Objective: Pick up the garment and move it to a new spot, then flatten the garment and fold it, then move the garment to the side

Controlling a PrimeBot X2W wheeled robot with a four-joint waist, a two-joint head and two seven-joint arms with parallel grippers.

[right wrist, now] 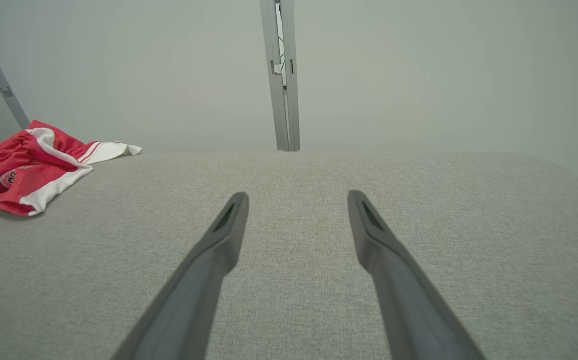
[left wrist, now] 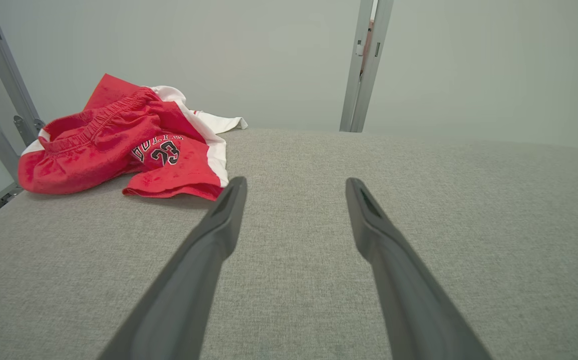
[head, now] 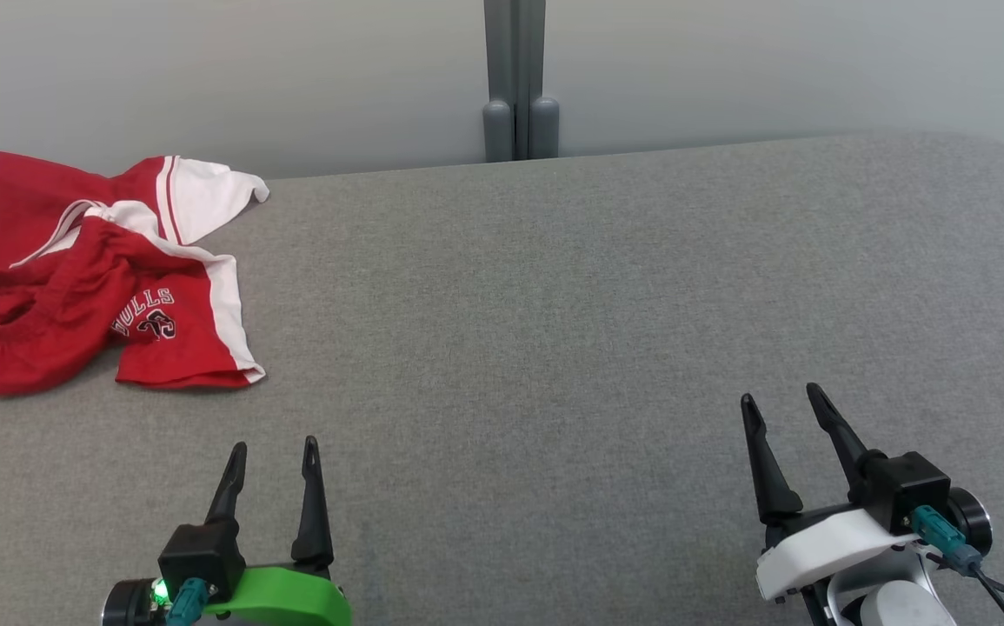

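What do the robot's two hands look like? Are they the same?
Nearly. Each has two long, black, tapering fingers on a black block with a teal plug. The left gripper sits on a green shell with a small green light; the right gripper sits on a white shell, trailing a black cable.

My left fingers [left wrist: 206,250] stand spread above the grey desk [left wrist: 419,190]; the crumpled red-and-white garment [left wrist: 103,145] lies by its far left corner, clear of them.
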